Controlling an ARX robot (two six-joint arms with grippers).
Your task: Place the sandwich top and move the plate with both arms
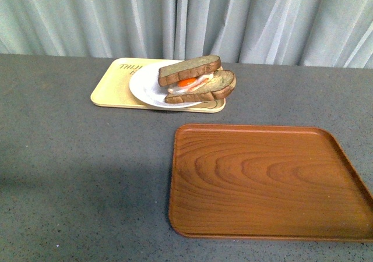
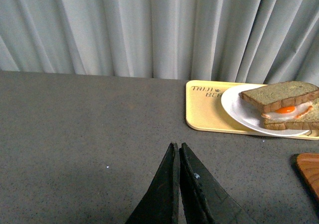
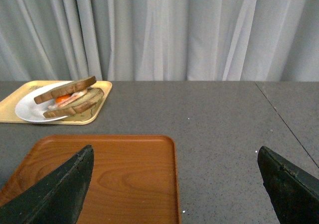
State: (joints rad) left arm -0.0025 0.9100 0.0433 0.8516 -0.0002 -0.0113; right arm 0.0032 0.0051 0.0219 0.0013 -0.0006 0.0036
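So the sandwich top [image 1: 189, 70] is already sitting on the stack, tilted a bit, resting on the fried egg [image 1: 186, 82] with the bottom bread slice [image 1: 204, 89] under that. The orange yolk peeks out between the two slices. The whole sandwich sits on the white plate [image 1: 145, 87], toward the plate's right side, and the plate itself rests on the pale yellow tray [image 1: 111, 87] at the back of the grey counter [image 1: 81, 174], close to the curtain [image 1: 186, 17]. The plate overlaps the right half of that tray and covers part of some dark lettering printed on it.

The brown wood-grain tray [image 1: 268, 180] is nearer, off to the right, with nothing in it. It lies apart from the yellow tray, with a strip of bare counter between them.

Left pincer [image 2: 178, 147]: tips pressed together, nothing between them, above bare counter well off from the plate. Right pincer [image 3: 174, 159]: spread wide, gripping nothing, with the wood tray's corner showing between its tips.

Neither arm shows in the front view.
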